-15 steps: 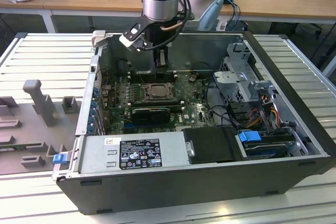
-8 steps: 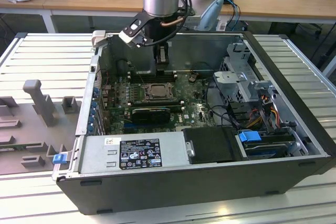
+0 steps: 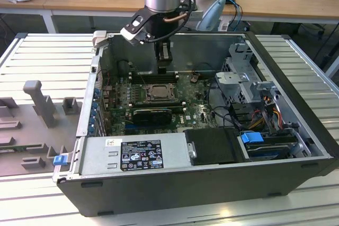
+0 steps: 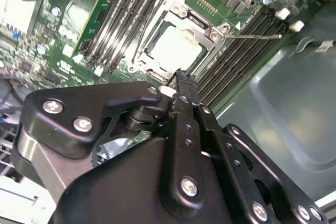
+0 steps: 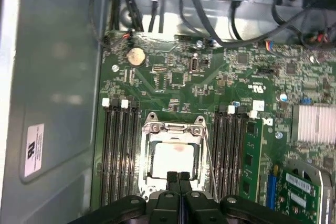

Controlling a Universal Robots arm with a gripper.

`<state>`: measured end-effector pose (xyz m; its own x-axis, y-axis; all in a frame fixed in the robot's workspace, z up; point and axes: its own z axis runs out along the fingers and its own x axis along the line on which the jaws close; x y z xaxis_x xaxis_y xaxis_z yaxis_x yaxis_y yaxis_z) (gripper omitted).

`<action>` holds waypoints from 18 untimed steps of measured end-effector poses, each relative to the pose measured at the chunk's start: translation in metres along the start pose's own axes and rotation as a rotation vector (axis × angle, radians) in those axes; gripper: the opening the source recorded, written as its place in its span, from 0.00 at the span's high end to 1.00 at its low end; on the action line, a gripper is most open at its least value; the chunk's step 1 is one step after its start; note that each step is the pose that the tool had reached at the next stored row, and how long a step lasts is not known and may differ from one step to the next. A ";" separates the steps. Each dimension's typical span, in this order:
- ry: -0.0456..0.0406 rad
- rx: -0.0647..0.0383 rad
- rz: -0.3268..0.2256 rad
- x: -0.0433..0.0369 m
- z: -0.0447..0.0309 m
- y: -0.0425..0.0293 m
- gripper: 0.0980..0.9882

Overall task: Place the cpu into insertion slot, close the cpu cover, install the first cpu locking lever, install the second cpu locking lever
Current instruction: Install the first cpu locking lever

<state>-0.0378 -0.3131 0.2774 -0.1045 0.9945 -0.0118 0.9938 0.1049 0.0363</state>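
Inside insertion slot (image 5: 149, 186), cpu (image 5: 173, 162) (cover (image 5: 172, 128) down)

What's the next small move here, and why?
Probably ease the shut end effector toward the loose locking lever: the cpu sits seated, the cpu cover lies down over it, and that lever juts free over the memory slots.

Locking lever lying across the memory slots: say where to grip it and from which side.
Take the lever near its free end, probably: it juts clear of the cover, over the memory slots. Come from above, straddling the thin rod.
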 end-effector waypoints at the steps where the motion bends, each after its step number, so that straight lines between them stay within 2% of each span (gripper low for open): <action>1: 0.0007 0.000 -0.017 0.0000 0.0000 0.0000 0.99; 7: 0.0049 -0.002 -0.132 0.0000 0.0002 0.0000 0.99; 9: 0.0068 -0.002 -0.187 0.0000 0.0003 -0.0001 0.99; 15: 0.0082 -0.003 -0.228 0.0001 0.0007 -0.0008 0.99; 18: 0.0103 -0.003 -0.283 0.0001 0.0011 -0.0009 0.99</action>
<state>-0.0386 -0.3131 0.2762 -0.3783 0.9256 -0.0117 0.9249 0.3785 0.0363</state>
